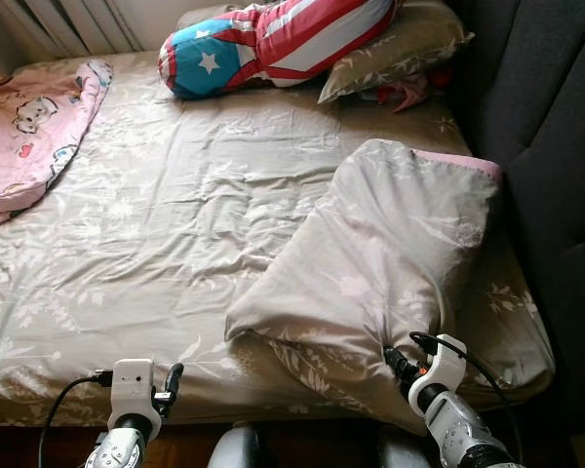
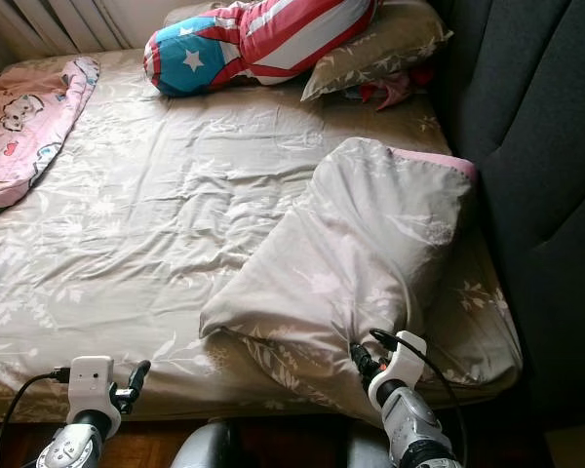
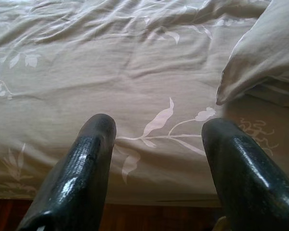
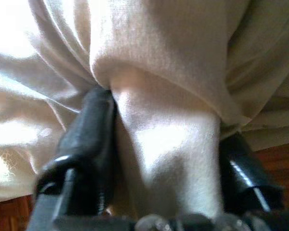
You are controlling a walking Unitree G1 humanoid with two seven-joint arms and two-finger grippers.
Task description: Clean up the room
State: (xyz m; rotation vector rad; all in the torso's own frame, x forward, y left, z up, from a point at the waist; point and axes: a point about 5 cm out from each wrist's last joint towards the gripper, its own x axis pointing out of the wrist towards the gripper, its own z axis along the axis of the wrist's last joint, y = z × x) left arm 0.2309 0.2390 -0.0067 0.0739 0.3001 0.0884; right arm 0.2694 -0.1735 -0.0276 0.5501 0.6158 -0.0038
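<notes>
Beige leaf-print bed sheet (image 1: pixel 175 234) lies before you; your right gripper (image 4: pixel 159 159) clamps a fold of the pillowcase (image 1: pixel 390 253), left gripper (image 3: pixel 156 144) hovers with fingers spread.

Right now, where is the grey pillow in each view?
Left eye: pillow, lower right, right gripper pinching its edge.
Right eye: lower right of centre.
Left wrist: corner near one edge.
Right wrist: bunched between fingers.
Shared landmark: flag pillow.

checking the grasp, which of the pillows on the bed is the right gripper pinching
The big beige floral pillow lying near the headboard side, its corner pinched in the right gripper. The flag pillow and the beige pillow under it lie untouched at the far end.
</notes>
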